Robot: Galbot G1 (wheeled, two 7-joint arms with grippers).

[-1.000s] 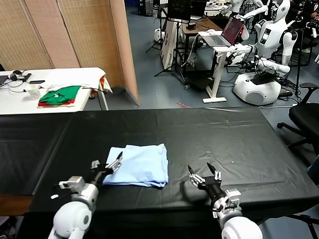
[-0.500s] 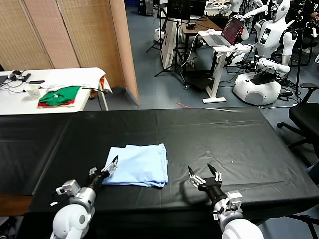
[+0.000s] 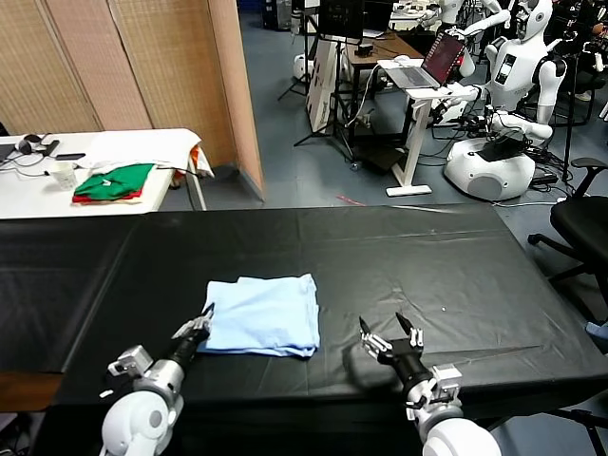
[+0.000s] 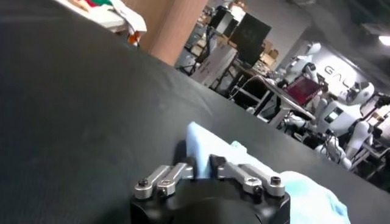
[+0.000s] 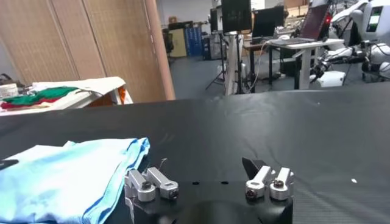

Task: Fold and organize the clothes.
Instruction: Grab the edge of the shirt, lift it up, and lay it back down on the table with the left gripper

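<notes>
Where the black table (image 3: 399,256) is spreading across the head view, lying folded on its near left part: the pale blue T-shirt (image 3: 266,315), a flat, roughly rectangular bundle with layered edges showing along its right and near sides. Pinching the shirt's left edge about midway along: the left end effector (image 3: 199,328), fingers drawn together on the fabric edge, arm reaching in low from the near left of the table. Showing the same from the left wrist view: the left end effector (image 4: 202,165) with its two metal fingers closing in on a raised peak of blue cloth (image 4: 256,176), the rest of the shirt trailing off beyond it on the black surface.

Hovering released near the table's front edge, right of the shirt and apart from it: the right end effector (image 3: 390,332), fingers spread wide, gripping nothing. Confirming this from the right wrist view: the right end effector (image 5: 207,176) with both fingers standing well apart over bare black table, the folded shirt (image 5: 67,176) lying off to one side, its layered edge near but not touching one finger.

Standing farther back to the left: a white side table (image 3: 104,157) carrying green and red garments (image 3: 116,182). Filling the background: wooden partition panels (image 3: 133,62), a laptop (image 3: 432,62) on a stand, and white robots (image 3: 508,104).
</notes>
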